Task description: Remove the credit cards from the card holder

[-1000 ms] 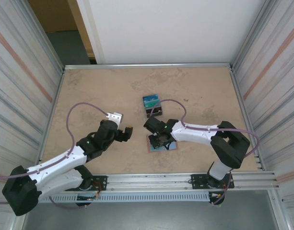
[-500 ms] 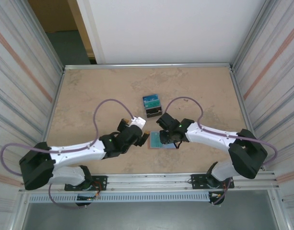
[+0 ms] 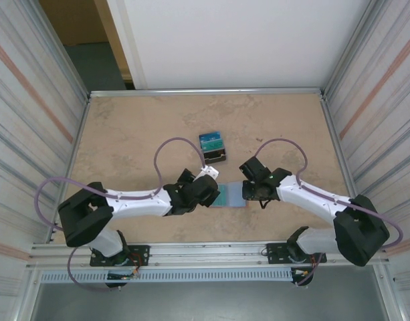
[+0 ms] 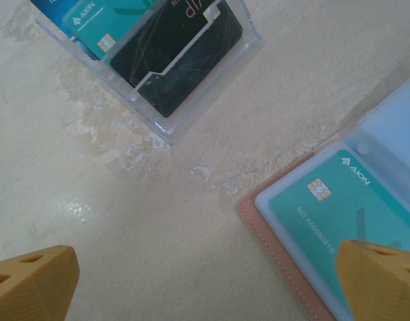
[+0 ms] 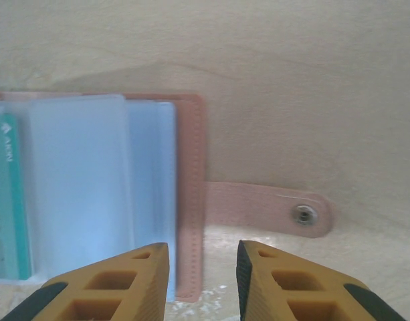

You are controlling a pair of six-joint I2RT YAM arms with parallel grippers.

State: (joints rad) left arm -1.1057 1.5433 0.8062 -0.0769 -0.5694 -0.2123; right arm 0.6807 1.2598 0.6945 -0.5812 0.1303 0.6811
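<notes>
The card holder [image 3: 233, 196] lies open and flat on the table between the two grippers. Its salmon-pink rim [image 4: 275, 235] frames light blue sleeves [image 5: 84, 187], and its pink tab [image 5: 265, 208] with a snap sticks out to the right. A teal credit card [image 4: 332, 207] sits inside a clear sleeve, and its edge [image 5: 4, 200] shows at the left of the right wrist view. My left gripper [image 4: 205, 287] is wide open over bare table at the holder's left corner. My right gripper [image 5: 201, 274] is open a little, its fingers either side of the holder's right rim, gripping nothing.
A clear tiered stand [image 4: 171, 63] with teal cards and a dark card stands just behind the holder [image 3: 213, 148]. Metal walls ring the table [image 3: 124, 134], with open surface left, right and far.
The left arm has stretched right to the holder's left corner. The right gripper has slid right off the holder to its right rim and opened slightly. The holder now lies open.
</notes>
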